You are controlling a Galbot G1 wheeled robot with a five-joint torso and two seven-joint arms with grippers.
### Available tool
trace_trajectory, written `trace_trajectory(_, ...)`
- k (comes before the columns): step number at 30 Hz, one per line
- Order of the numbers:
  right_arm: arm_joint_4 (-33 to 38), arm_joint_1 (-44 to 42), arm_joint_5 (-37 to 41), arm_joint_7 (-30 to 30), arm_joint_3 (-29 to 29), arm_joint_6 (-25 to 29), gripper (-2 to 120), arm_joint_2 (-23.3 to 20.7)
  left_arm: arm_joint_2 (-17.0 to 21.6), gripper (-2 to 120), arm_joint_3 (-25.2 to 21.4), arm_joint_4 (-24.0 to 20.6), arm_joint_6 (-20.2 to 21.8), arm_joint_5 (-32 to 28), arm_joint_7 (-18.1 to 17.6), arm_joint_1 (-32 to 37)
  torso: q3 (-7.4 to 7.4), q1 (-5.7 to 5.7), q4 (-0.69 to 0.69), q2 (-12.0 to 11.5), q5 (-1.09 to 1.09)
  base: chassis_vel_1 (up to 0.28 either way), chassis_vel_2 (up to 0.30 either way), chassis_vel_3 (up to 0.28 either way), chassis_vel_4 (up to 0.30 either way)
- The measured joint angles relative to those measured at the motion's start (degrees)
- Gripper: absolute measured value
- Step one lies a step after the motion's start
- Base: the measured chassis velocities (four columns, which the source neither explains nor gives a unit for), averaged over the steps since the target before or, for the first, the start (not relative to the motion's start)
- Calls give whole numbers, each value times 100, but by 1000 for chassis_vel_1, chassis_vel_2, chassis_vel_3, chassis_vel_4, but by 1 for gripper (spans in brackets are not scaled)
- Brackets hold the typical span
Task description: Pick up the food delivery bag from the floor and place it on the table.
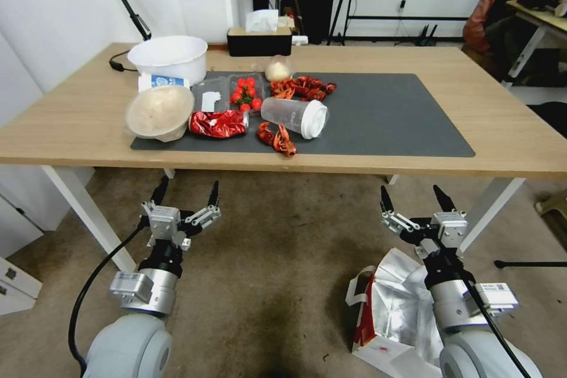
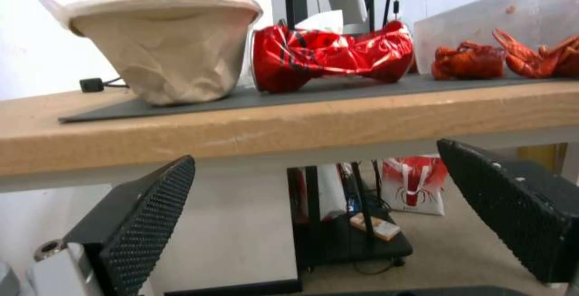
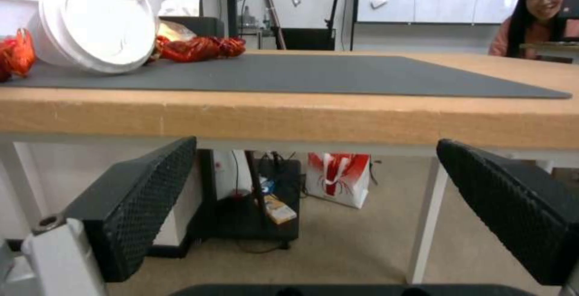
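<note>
The light-wood counter on white legs carries a dark grey mat, a white bowl and a black tissue box. On the mat lie a tipped paper bowl, a crushed red can, a lidded cup on its side and crayfish. The food delivery bag sits open on the stained carpet floor.

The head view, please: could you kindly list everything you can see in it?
food delivery bag: one, white, red and foil, on floor under right arm.
table: one, light wood.
mat: one, dark grey, on table.
bowls: white, beige, table's left.
crushed can: one, red, on mat.
cup: one, clear, lying down.
crayfish: several, red.
tissue box: one, black, far edge.
left pincer, right pincer: open, empty, before table edge.
</note>
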Motion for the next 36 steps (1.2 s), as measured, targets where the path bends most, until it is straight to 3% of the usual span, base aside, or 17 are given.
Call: trace_trajectory(36,-65,40,10,64,12,7,100,20,-20,100,44,26,-2,29,28,-7,-541,-314,0,-856,0,0,0,0,0)
